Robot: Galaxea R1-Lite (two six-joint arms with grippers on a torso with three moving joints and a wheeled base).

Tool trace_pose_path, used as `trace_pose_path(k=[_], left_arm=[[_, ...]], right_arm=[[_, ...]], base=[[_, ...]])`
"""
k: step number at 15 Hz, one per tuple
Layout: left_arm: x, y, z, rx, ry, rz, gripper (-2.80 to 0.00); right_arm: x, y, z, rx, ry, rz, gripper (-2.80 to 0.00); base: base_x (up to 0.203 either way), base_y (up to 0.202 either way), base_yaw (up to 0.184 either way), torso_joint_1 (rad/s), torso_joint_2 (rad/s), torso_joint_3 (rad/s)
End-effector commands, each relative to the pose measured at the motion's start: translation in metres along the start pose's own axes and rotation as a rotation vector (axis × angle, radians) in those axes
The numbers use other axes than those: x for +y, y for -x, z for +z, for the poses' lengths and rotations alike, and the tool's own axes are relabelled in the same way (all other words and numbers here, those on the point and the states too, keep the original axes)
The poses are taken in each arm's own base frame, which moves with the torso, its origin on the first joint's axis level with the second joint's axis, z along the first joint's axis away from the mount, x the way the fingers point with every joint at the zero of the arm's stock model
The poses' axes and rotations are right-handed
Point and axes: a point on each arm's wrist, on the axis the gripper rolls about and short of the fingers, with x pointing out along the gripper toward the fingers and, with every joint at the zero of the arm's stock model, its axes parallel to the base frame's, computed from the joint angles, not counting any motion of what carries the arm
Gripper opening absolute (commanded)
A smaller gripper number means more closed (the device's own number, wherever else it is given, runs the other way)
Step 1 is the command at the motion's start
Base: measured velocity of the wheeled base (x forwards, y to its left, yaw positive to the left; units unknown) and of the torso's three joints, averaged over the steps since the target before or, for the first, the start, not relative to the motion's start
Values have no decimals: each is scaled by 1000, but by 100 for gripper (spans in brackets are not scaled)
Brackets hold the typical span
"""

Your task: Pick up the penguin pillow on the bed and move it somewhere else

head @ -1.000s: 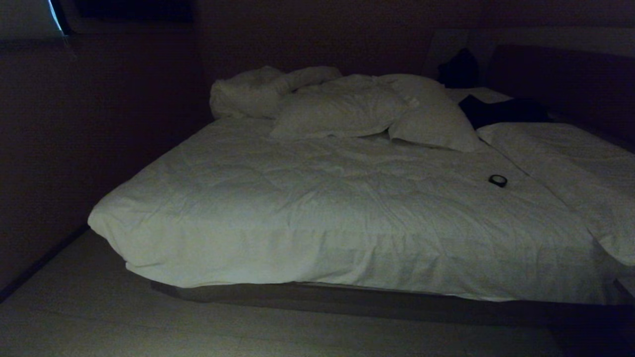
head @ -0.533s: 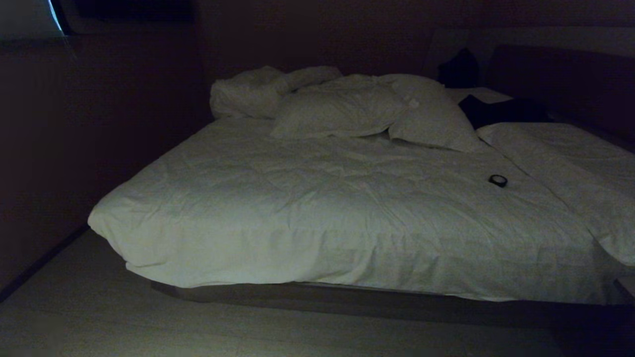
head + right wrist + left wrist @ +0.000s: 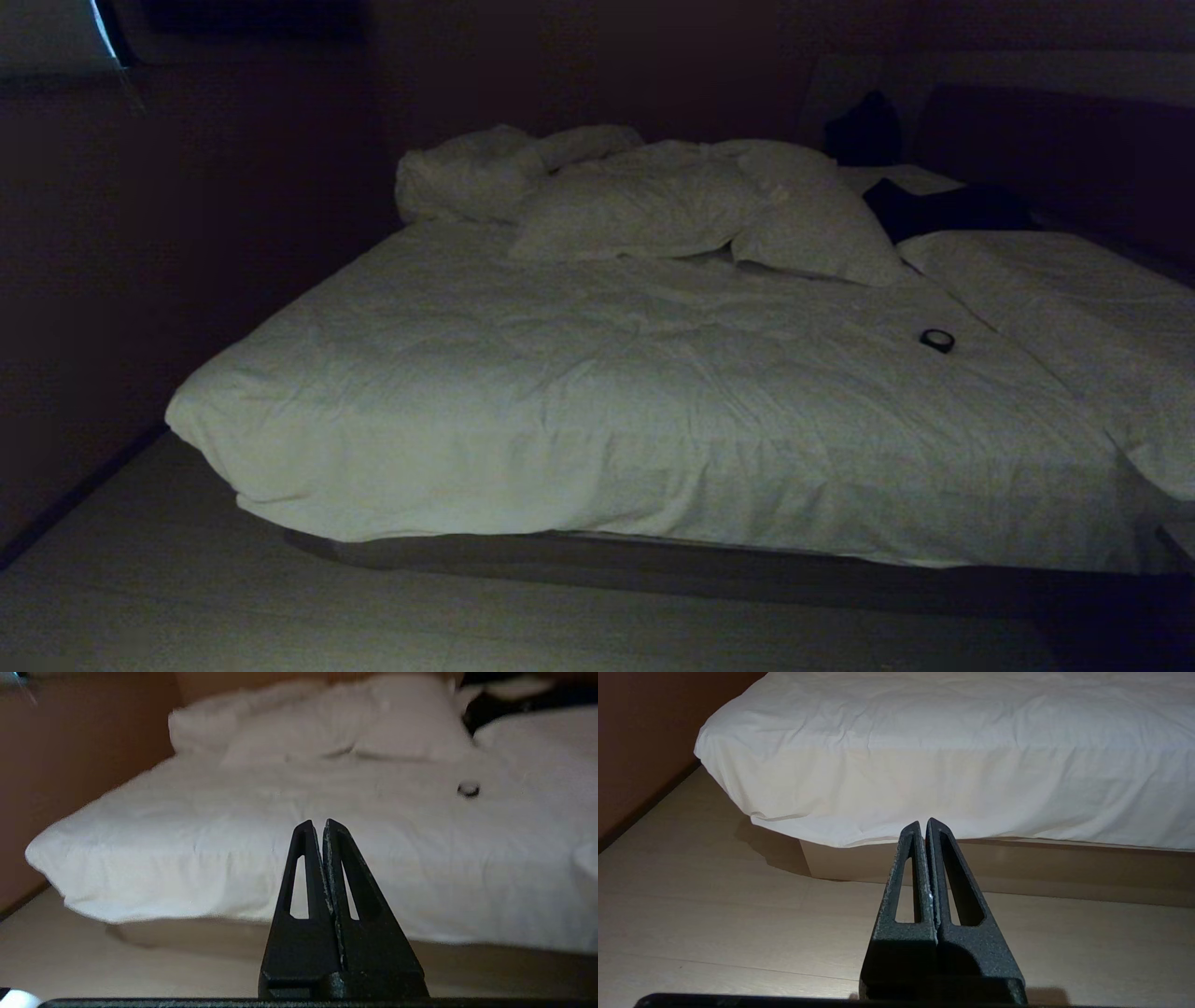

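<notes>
The bed (image 3: 597, 401) is seen as a wide, low one – a wrinkled white duvet is spread over a pale base, and plain white pillows (image 3: 644, 210) are heaped at its head. The penguin pillow cannot be made out among them in the dim room, so its place relative to either hand cannot be told. A dark cloth (image 3: 943, 210) is laid beside the pillows, and a small dark round object (image 3: 936, 340) is left on the duvet towards the robot's right.

The left hand (image 3: 923, 823) is held low over the floor (image 3: 714, 914), short of the bed's near corner, its fingers pressed together on nothing. The right hand (image 3: 317, 823) is pointed at the duvet's near edge – likewise closed and empty.
</notes>
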Motion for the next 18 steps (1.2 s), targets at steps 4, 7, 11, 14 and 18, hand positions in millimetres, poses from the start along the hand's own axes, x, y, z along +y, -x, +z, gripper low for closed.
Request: trace_pose_path(k=[4,7,11,14,18], left_arm=[[0,0,0,1,1,1,-280],[0,0,0,1,1,1,-280],[0,0,0,1,1,0,-280],[0,0,0,1,1,1,-280],[0,0,0,1,1,1,-280]], right_arm=[[0,12,-9,-48,10,6,-280],[0,14,-12,-62,11,-14,-280],[-2,13,-11,-80,9,-95,-280],[-5,10,-18,-53,60,-174,-280],[-13,0,-40,26,122,-297,-280]], base=[[0,0,0,0,0,0],[0,0,0,0,0,0],[0,0,0,0,0,0],[0,0,0,0,0,0],[0,0,0,0,0,0]])
